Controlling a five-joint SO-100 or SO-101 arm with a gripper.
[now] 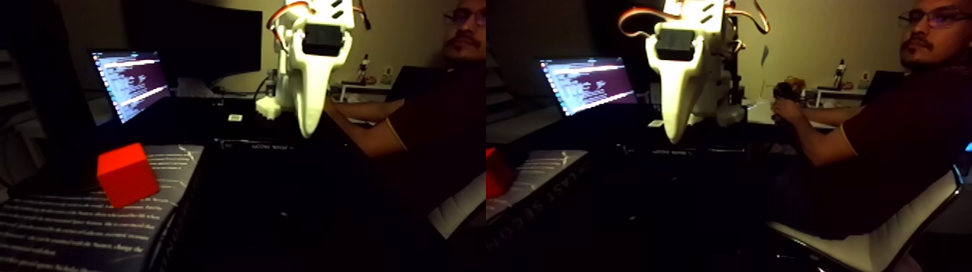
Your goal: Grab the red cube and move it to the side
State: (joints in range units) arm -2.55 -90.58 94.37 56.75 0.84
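On top of a dark book (79, 224) with white printed lines sits the small bright red cube (127, 174), at the left of the picture's left half. It shows again, cut off, at the left edge of the right half. The white plastic gripper (308, 126) hangs in the air, well apart from the cube, pointing down over the dark desk (289, 202). Whether its fingers are apart or together cannot be told. An open laptop (130, 83) glows behind the cube. A person in a dark shirt (434, 130) sits on a white chair (879, 242) at the right.
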